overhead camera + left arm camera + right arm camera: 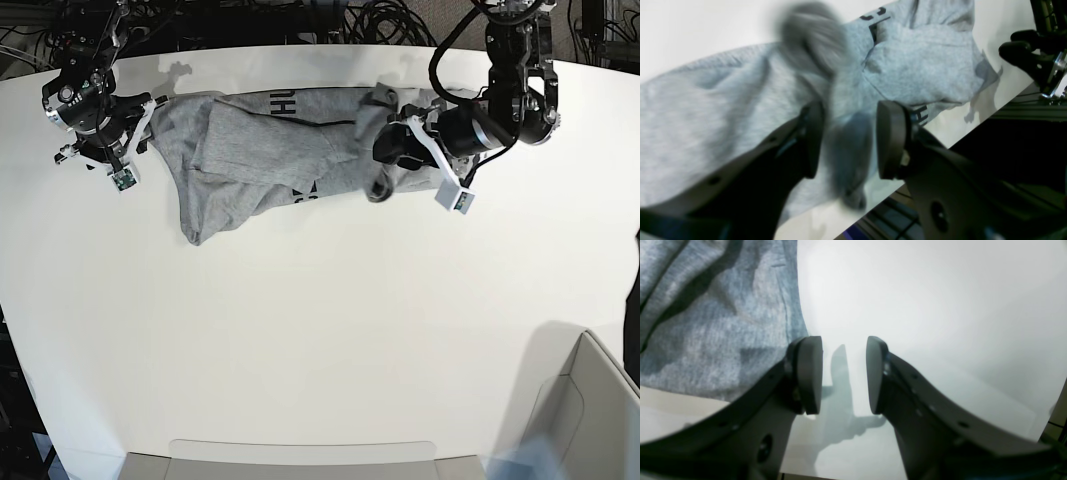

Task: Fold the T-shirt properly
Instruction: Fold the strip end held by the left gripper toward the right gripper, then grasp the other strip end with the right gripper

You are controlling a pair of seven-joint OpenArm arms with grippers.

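While the T-shirt (270, 150) lies crumpled along the upper part of the base view, stretched from upper left to upper centre-right on the white table (300, 350), we hold both of our arms at its 2 ends. Our left gripper (392, 147), at the upper right of the base view, sits over the bunched right end of the cloth, and in the left wrist view its pads (888, 140) stand apart with a blurred fold of grey fabric (850, 156) hanging between them; whether that fold touches either pad we cannot tell, and nothing is pinched. Beyond it in that view the T-shirt (923, 63) is heaped in soft folds, with bits of black block lettering (873, 15) showing at the top centre and just beside the right pad. Our right gripper (143, 125), at the upper left of the base view, is just beside the left edge of the shirt. In the right wrist view its 2 fingers (810, 373) are spread with only bare table (923, 306) and their own shadow between them, while the grey cloth (716, 316) fills the upper left of that frame and reaches the outer side of the left finger. A pale bin (590, 420) sits at the lower right corner of the base view.
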